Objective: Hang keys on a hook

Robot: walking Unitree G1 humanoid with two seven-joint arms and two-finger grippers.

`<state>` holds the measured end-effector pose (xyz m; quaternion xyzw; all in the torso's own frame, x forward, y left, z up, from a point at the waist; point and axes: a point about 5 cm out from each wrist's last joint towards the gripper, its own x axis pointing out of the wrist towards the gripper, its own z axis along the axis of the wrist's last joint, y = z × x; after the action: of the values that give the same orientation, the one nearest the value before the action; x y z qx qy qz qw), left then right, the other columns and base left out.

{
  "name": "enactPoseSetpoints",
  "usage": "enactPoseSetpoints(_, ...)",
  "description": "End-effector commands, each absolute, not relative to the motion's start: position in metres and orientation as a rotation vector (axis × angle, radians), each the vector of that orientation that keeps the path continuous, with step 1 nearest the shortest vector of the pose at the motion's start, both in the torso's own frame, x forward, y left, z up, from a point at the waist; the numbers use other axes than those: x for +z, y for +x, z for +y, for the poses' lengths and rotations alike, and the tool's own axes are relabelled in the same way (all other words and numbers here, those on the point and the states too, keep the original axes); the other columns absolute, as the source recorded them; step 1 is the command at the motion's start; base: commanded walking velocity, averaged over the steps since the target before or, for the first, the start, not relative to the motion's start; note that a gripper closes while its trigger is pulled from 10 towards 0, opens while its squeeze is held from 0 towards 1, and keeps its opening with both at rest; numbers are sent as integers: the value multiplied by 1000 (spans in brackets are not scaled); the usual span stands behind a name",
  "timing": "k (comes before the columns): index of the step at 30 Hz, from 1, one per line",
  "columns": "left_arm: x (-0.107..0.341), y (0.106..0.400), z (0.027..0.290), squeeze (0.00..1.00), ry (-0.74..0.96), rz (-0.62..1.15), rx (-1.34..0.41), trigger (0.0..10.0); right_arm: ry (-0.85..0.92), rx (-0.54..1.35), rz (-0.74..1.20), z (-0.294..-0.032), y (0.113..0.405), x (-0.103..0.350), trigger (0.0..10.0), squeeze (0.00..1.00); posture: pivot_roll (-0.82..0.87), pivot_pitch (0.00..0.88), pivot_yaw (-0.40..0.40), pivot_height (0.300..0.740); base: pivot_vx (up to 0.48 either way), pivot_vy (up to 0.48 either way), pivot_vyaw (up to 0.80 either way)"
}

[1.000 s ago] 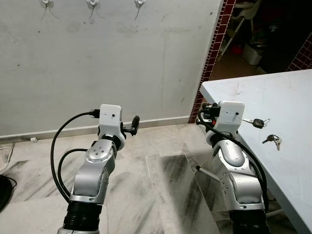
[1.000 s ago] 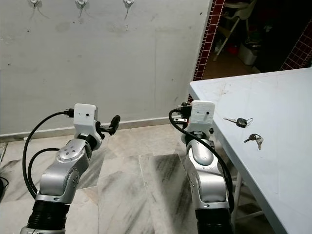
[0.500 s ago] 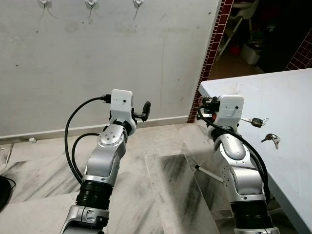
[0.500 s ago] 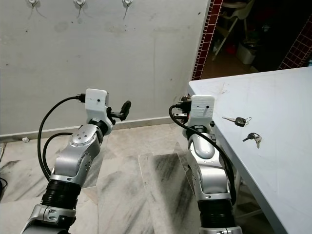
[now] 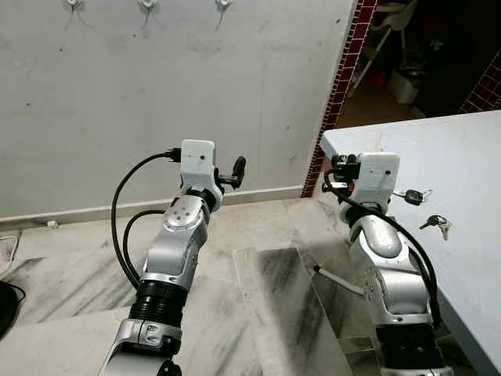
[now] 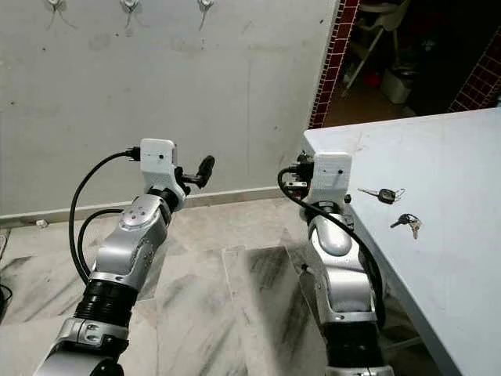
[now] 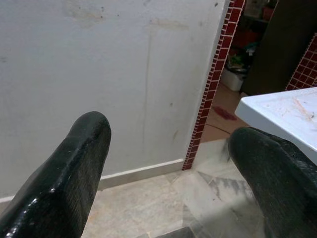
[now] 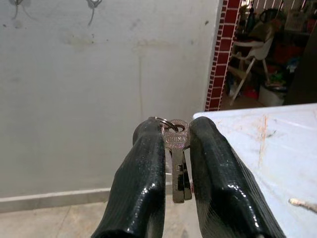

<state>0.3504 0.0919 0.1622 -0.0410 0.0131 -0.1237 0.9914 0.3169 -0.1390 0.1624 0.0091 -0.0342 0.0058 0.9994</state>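
My right gripper [image 8: 176, 133] is shut on a bunch of silver keys [image 8: 178, 168] on a ring, which hang down between its two black fingers. It is raised at the far left corner of the white table [image 5: 470, 149], pointing at the grey wall. Three white hooks [image 5: 146, 5] are fixed high on that wall, well above both arms. My left gripper [image 5: 237, 168] is open and holds nothing; its fingers [image 7: 74, 163] point at the wall and the brick corner. Two other sets of keys lie on the table: a black-headed key [image 5: 415, 197] and a small bunch [image 5: 437, 225].
A red-tiled wall edge [image 5: 344, 70] marks a doorway to a dark room with a chair [image 8: 247, 59] and clutter. The floor is marble tile [image 5: 258, 313]. A dark round object [image 5: 6, 305] sits at the far left on the floor.
My left arm has risen and swung right, toward the wall. My right arm has shifted slightly right and up, with the keys still held.
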Motion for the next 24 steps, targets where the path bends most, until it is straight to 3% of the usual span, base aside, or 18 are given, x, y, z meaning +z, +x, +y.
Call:
enactPoseSetpoints(1,166,349,94,0,-90,7,-239,10000,19,12,-82,-139,315,167,10000,0,119,0,-52,740,266,0,0)
enactPoseSetpoints(14,155,334,99,0,-81,41,-255,10000,29,39,-80,-128,306,159,10000,0,162,0,-28,740,325,0,0)
enactPoseSetpoints(24,157,333,103,0,-67,51,-249,10000,33,38,-80,-126,308,160,10000,0,155,0,-22,740,354,0,508)
